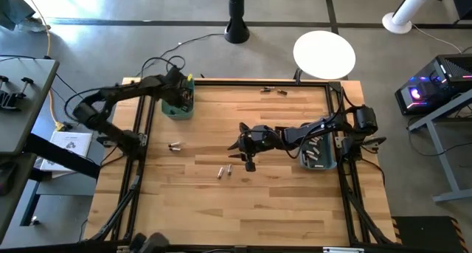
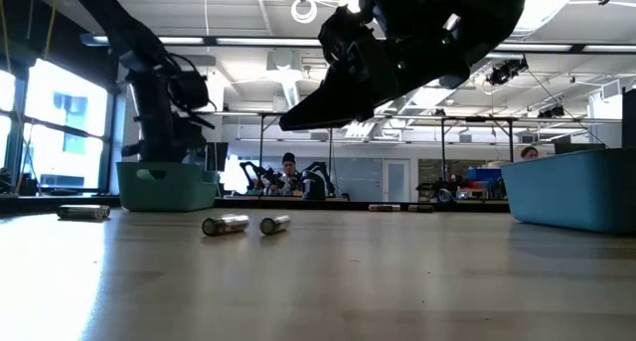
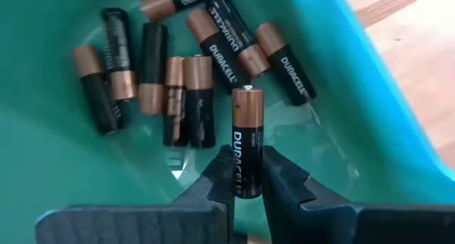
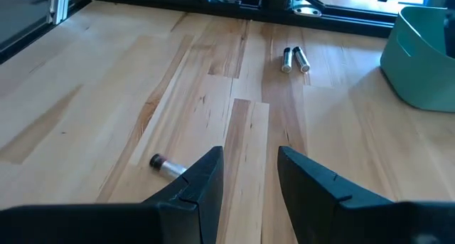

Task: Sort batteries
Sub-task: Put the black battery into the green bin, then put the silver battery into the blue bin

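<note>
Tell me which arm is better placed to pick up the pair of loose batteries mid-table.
Right. The right gripper hangs open well above the table beside the pair of batteries. The left gripper is over the green bin, shut on a Duracell battery it has yet to release.

Wooden table [image 1: 258, 201] carries green bin [image 1: 178, 105] at 10 o'clock, blue-grey bin [image 1: 318, 156] at 3 o'clock, and scattered loose batteries [image 1: 224, 171].

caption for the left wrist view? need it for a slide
Left gripper holds a copper-and-black battery upright over the green bin, above about ten matching cells.
</note>
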You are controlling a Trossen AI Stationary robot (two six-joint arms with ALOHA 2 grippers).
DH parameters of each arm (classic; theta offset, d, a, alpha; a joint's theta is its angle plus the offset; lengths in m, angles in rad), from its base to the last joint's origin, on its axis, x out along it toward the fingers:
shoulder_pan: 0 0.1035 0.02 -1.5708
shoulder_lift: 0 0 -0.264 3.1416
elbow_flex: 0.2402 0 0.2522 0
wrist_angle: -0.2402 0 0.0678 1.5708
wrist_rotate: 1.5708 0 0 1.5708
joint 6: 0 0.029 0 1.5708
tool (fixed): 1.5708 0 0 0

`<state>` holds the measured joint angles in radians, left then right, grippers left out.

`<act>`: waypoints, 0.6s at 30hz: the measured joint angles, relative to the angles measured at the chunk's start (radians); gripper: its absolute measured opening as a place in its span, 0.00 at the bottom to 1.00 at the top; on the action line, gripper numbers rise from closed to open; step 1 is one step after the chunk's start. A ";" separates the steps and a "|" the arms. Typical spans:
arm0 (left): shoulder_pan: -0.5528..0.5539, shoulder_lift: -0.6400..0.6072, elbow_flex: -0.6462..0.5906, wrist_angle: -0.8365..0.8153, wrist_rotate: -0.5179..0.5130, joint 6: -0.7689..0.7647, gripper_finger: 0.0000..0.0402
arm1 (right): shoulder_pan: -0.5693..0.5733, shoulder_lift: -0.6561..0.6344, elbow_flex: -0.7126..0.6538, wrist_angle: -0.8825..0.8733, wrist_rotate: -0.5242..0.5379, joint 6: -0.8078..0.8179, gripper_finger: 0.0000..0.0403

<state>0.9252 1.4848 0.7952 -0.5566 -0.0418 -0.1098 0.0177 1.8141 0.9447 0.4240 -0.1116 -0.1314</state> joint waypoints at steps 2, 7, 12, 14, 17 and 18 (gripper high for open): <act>-0.003 0.045 0.022 0.000 -0.010 0.015 0.10 | 0.000 0.000 0.000 0.000 0.000 0.000 0.32; -0.003 0.105 0.071 0.000 -0.021 0.030 0.12 | 0.000 0.000 0.000 -0.007 0.000 0.000 0.32; -0.001 0.106 0.109 -0.027 -0.022 0.061 0.22 | 0.000 0.000 0.000 -0.032 0.000 0.005 0.32; 0.001 0.103 0.128 -0.048 -0.023 0.062 0.28 | 0.000 0.000 0.000 -0.046 0.000 0.021 0.32; 0.002 0.103 0.160 -0.088 -0.023 0.062 0.36 | 0.000 0.000 0.000 -0.061 0.000 -0.002 0.32; 0.002 0.102 0.171 -0.104 -0.023 0.062 0.38 | 0.002 0.000 0.000 -0.075 0.001 -0.027 0.32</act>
<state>0.9272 1.5872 0.9657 -0.6609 -0.0651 -0.0476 0.0197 1.8141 0.9447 0.3489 -0.1108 -0.1587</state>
